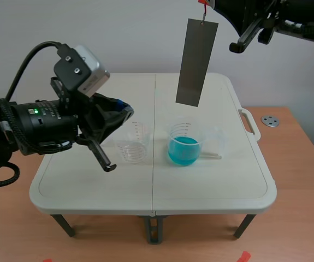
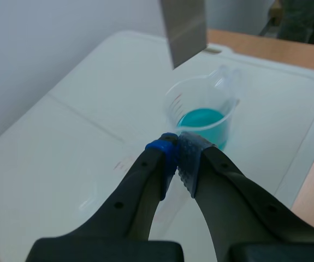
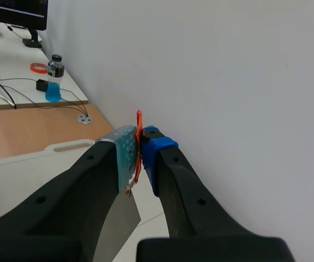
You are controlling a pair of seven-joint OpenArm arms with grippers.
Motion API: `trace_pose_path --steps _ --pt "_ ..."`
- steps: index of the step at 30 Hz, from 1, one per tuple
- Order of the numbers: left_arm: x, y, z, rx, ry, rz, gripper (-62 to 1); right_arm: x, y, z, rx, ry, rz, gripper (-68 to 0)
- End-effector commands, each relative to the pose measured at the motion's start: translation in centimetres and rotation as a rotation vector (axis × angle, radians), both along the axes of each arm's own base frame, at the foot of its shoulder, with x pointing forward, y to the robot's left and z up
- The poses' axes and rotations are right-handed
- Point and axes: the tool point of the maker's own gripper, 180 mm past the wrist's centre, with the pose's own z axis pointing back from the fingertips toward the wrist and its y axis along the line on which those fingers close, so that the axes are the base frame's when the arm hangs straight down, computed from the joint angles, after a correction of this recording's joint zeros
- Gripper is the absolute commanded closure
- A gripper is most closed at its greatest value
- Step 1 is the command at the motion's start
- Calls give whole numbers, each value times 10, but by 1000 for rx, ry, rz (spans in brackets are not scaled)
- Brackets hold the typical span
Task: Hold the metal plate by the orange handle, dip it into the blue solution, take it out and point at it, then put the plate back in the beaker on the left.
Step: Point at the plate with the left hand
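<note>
Scene view: white table [image 1: 211,185], wall [image 1: 118,33]; right jaws clamp orange handle [image 3: 138,143], left jaws closed.

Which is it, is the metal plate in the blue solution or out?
Out. The metal plate hangs from the right claw, its lower edge well above the blue solution.

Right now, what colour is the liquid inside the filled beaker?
Turquoise blue: the liquid in the beaker shows best in the scene view.

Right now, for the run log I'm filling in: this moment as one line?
right tool: shut on orange handle | metal plate: hanging above blue solution, not touching it | left tool: shut, empty, beside left beaker
</note>
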Motion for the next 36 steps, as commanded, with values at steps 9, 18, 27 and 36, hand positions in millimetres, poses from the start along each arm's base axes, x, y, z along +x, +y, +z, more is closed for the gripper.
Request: trace_pose_path --steps 9,18,27,36 --pt "18 -31 -20 11 24 3 -19 0 -4 8 20 -20 -6 -13" --pt "44 -48 -23 -24 13 47 -19 0 -4 8 19 -20 -7 -13" --pt "53 -53 -26 4 -52 79 -19 0 -5 8 19 -20 -6 -13" --pt "57 -56 -21 -8 -95 102 -19 0 -5 8 19 -20 -7 -13"
